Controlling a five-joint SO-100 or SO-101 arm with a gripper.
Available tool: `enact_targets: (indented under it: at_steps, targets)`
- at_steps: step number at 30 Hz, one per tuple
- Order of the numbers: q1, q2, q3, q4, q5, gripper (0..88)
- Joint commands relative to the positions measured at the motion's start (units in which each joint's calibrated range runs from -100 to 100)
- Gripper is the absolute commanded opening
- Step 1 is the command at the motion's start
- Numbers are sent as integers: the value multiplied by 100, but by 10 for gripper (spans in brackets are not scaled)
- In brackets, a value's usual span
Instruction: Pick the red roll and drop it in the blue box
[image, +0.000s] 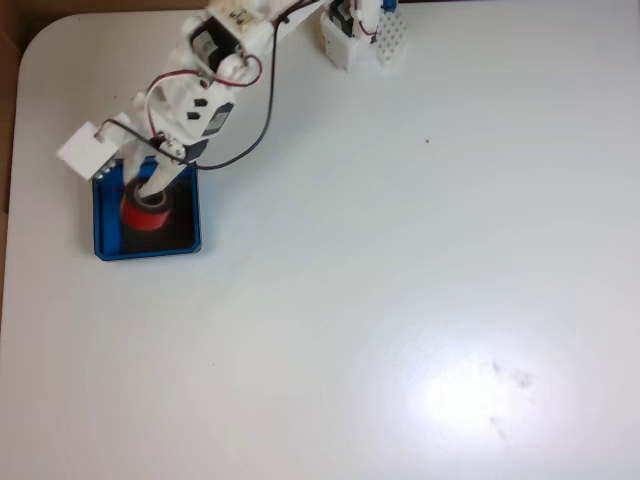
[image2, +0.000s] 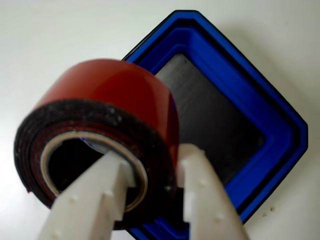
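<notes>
The red roll (image2: 107, 95) hangs close to the wrist camera, red outside, dark face and pale core. My gripper (image2: 152, 170) is shut on its wall, one white finger (image2: 95, 195) inside the hollow and the other outside. Below it lies the blue box (image2: 260, 105) with its black floor. In the fixed view the red roll (image: 146, 213) sits over the blue box (image: 150, 248) at the table's left, with my gripper (image: 152, 190) reaching down onto it from above.
The white arm (image: 210, 70) stretches from its base (image: 355, 30) at the top edge down to the left. A black cable (image: 262, 125) loops beside it. The white table (image: 420, 300) spreads wide to the right and below.
</notes>
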Motion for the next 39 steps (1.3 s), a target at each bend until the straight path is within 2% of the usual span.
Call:
enact_targets:
  at_steps: [1, 10, 24, 27, 33, 39]
  targets:
    - [174, 895, -1249, 38, 37, 8]
    - [408, 1723, -1258, 38, -16, 8]
    - [652, 1807, -1195, 38, -33, 20]
    - [662, 1782, -1159, 46, -33, 56]
    - [750, 1656, -835, 46, -33, 197]
    - [721, -33, 962, -28, -42, 207]
